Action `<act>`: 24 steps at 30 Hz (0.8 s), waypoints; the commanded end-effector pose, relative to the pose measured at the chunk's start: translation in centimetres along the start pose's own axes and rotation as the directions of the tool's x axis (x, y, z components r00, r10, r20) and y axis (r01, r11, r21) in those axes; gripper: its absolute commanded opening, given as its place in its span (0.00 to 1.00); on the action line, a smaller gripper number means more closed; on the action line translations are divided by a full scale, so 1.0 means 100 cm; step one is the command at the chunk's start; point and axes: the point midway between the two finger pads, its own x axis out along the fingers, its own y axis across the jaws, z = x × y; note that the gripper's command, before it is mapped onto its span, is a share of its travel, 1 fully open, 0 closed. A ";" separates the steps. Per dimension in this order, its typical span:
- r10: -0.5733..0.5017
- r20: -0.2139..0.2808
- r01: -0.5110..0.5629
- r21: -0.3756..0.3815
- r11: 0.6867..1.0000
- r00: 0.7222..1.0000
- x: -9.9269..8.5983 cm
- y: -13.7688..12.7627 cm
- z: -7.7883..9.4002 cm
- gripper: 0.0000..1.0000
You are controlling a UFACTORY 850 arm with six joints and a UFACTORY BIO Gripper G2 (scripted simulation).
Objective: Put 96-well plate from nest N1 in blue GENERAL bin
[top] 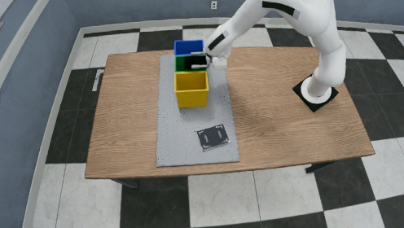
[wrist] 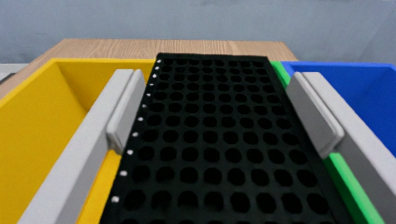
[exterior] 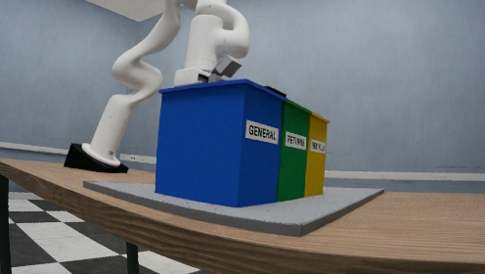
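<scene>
The black 96-well plate [top: 195,61] [exterior: 276,91] [wrist: 210,150] is held level between the gripper's fingers. My gripper [top: 192,60] [wrist: 220,111] is shut on it, one finger along each long side. Plate and fingers are above the bins, over the green bin in the top view. The blue bin [top: 189,47] [exterior: 200,142] [wrist: 372,95], labelled GENERAL, stands upright beyond the green one, to the right of the plate in the wrist view. The fingertips are hidden in the exterior view. The plate nest [top: 213,137] is empty.
The green bin [top: 178,64] [exterior: 293,168] [wrist: 350,185] and the yellow bin [top: 192,98] [exterior: 315,171] [wrist: 30,135] stand upright in a close row with the blue bin. All stand on the grey perforated board [top: 171,138] [exterior: 293,222], on the wooden table [top: 126,114].
</scene>
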 end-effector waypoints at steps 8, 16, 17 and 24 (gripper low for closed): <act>0.001 0.003 -0.001 0.000 1.000 1.000 0.009 -0.036 0.001 0.00; 0.001 0.003 -0.001 0.000 1.000 1.000 0.013 -0.056 0.000 0.00; 0.001 0.003 -0.001 0.000 1.000 1.000 0.013 -0.059 0.000 0.00; 0.001 0.003 -0.001 0.000 1.000 1.000 0.018 -0.082 0.000 0.00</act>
